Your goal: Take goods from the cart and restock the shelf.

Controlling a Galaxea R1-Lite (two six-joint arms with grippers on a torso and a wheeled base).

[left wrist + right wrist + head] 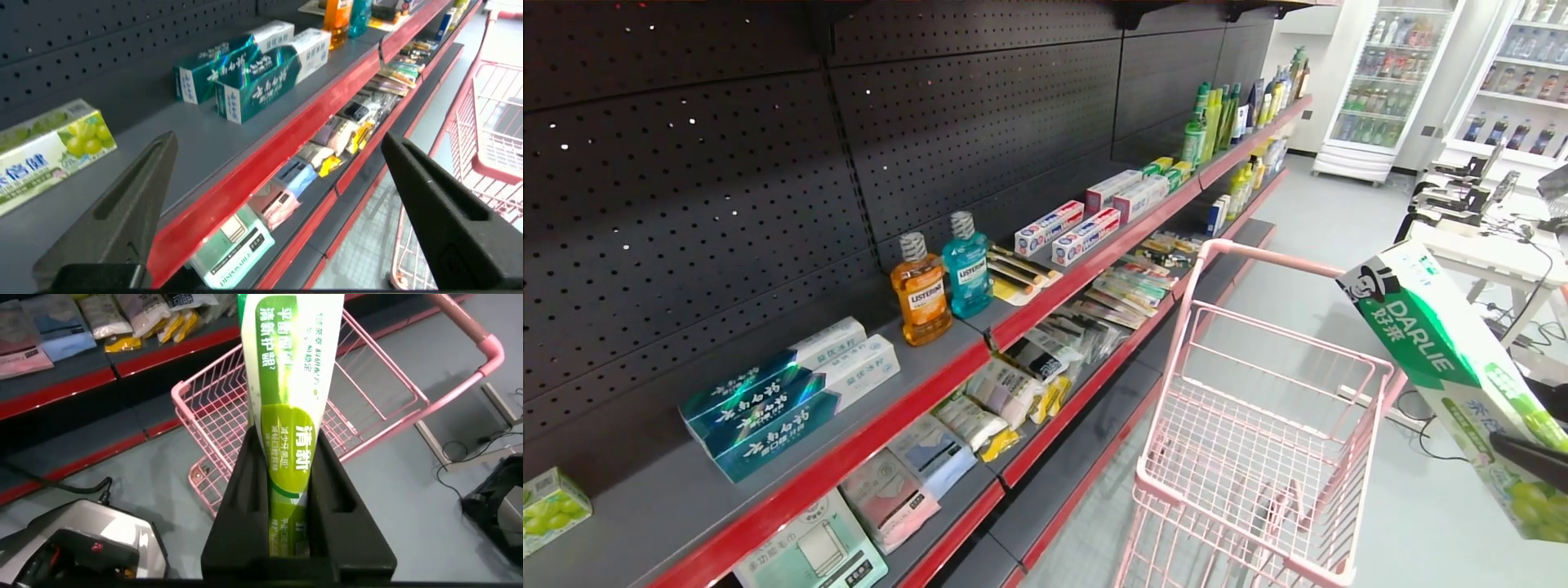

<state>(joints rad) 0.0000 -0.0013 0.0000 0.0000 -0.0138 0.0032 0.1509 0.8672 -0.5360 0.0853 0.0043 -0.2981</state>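
While the right tool (288,449) pinches the lower end of a green and white toothpaste box (1445,359), the box hangs in the air just to the right of the pink cart (1290,335), well apart from the shelf (931,367). It is tilted, with its upper end nearest the cart's handle, and in the right wrist view it stretches out from between the two dark fingers (245,482) over the wire basket. The left tool (278,151) hovers in front of the upper shelf board with its fingers spread wide and nothing between them. On that board lie two teal toothpaste boxes (768,412), and beyond them stand an orange mouthwash bottle (920,290) and a teal mouthwash bottle (966,273) side by side. A small green box (551,506) sits at the near left end of the same board. Flat packets (1005,392) fill the shelf board below, behind its red edge.
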